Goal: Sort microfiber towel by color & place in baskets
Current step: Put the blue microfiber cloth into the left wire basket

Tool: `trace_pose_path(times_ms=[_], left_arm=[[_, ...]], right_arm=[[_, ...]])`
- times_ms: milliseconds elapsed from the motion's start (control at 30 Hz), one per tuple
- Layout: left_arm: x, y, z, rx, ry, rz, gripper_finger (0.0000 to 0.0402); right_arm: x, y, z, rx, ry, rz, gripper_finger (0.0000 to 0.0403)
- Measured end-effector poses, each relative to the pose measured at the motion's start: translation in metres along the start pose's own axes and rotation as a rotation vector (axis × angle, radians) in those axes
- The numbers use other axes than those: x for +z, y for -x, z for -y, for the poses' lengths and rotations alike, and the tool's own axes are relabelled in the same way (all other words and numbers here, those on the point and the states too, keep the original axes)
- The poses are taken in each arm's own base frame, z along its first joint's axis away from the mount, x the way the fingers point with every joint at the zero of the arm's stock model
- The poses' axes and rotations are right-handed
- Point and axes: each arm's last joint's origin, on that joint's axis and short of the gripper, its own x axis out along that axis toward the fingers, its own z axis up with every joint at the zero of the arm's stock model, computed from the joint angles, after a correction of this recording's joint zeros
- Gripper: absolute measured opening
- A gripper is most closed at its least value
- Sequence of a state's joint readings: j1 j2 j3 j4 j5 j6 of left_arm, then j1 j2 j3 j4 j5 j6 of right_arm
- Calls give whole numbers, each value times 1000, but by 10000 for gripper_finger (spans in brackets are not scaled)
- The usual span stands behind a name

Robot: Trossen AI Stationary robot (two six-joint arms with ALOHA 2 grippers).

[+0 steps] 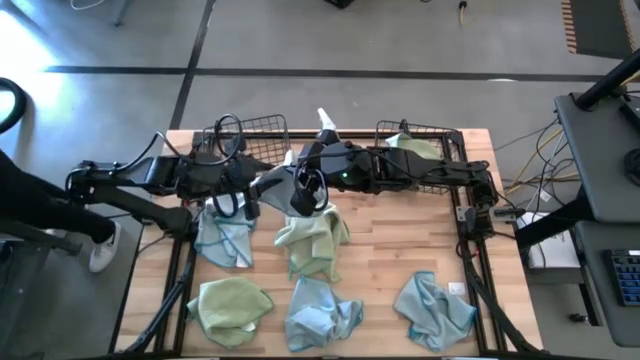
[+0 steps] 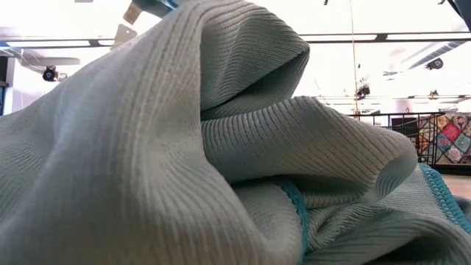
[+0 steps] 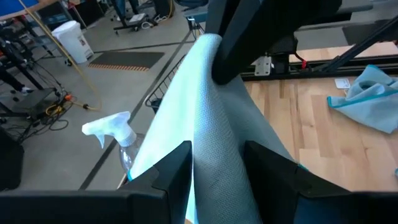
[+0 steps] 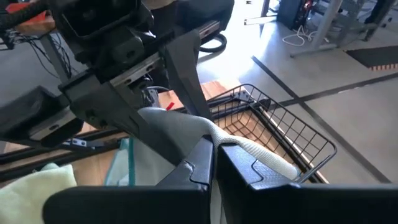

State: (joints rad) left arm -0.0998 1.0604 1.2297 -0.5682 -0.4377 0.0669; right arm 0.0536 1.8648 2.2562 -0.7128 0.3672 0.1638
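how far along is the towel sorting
Early. One yellow-green towel already lies in the right basket; the left basket looks empty. The right gripper is shut on a light blue towel, and the left gripper is part open around it. Five towels remain on the table.

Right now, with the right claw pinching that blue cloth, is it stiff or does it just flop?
Probably floppy: the blue cloth sags in folds between the left claw and right claw. Likely light too, since a thin fingertip pinch holds it. It should drape and bunch rather than slide, like the crumpled towels on the table.
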Motion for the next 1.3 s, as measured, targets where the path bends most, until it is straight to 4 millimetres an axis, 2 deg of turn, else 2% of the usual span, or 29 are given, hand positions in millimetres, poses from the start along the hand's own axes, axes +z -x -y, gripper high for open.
trace_pose_path(times_ms=[333,667,800,1133,1300], left_arm=[[0,-2,1,1,-1,-5,122],[-1,-2,1,1,-18,-8,28],[-1,-2,1,0,-53,-11,4],[-1,-2,1,0,-61,-12,11],[-1,-1,1,0,-61,-12,11]], right_arm=[[0,0,0,1,0,-1,9],[0,0,0,1,1,-2,9],[-1,-1,0,1,1,-2,9],[-2,-1,0,-1,7,-12,10],[-2,-1,0,-1,22,-12,27]])
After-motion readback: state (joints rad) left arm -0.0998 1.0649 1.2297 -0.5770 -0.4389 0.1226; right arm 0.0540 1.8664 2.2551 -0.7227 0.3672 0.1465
